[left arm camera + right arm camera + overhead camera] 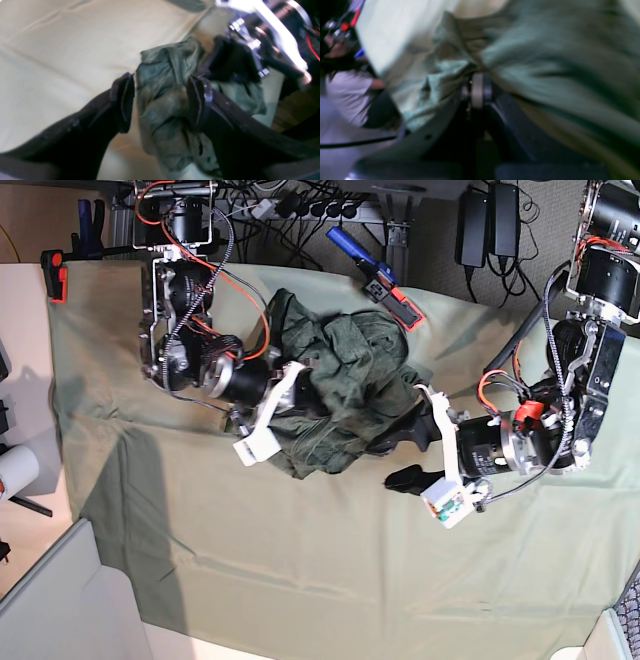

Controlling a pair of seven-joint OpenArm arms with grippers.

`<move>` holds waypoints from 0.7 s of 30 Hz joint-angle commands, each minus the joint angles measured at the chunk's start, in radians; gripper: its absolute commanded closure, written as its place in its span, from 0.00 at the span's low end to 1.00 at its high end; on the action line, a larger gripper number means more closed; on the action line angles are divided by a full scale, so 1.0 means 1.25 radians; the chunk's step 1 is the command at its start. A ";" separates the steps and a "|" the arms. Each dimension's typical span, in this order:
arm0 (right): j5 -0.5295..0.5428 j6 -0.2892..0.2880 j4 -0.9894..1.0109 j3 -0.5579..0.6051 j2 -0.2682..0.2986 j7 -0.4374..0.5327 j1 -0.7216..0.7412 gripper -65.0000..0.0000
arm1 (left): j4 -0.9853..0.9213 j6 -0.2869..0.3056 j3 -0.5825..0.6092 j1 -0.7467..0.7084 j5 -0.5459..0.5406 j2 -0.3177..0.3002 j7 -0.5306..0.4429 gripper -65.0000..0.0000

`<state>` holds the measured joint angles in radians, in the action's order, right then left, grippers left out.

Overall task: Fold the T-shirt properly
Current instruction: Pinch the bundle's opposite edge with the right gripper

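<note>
Two robot arms worked at a crumpled T-shirt on a cloth-covered counter, the folding barely begun.

The dark olive-green knit T-shirt (345, 390) lay bunched in a wrinkled heap toward the far middle of the counter, on a pale sage-green cloth sheet (300, 560); no sleeve or hem was laid flat. The right hand (477, 90) was closed tight on a gathered fold of the shirt. The left hand (160, 100) stood wide, its two dark fingers (123, 100) either side of a rumpled ridge of fabric, gripping nothing. The step looked like picking up and spreading the garment. Next, the left hand likely needed to close on an edge so both arms could pull it flat.
</note>
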<state>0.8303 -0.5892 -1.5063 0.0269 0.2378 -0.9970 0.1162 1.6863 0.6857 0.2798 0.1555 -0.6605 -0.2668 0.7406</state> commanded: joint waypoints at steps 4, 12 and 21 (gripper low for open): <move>0.005 -0.013 -0.013 0.056 -0.023 0.013 0.017 1.00 | 0.013 0.010 -0.004 0.015 -0.010 -0.013 -0.014 0.43; -0.013 -0.011 -0.014 0.075 -0.040 0.022 0.046 1.00 | 0.013 0.010 -0.005 0.012 -0.008 -0.042 -0.008 0.43; -0.126 -0.011 -0.009 -0.084 -0.035 0.055 0.152 1.00 | 0.023 0.010 0.165 -0.034 0.081 -0.052 0.022 0.44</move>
<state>0.6491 -0.5900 -1.5043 -0.0750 0.1860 -0.9489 0.2836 1.6962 0.6891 0.4973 0.0910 -0.5373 -0.3302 0.7895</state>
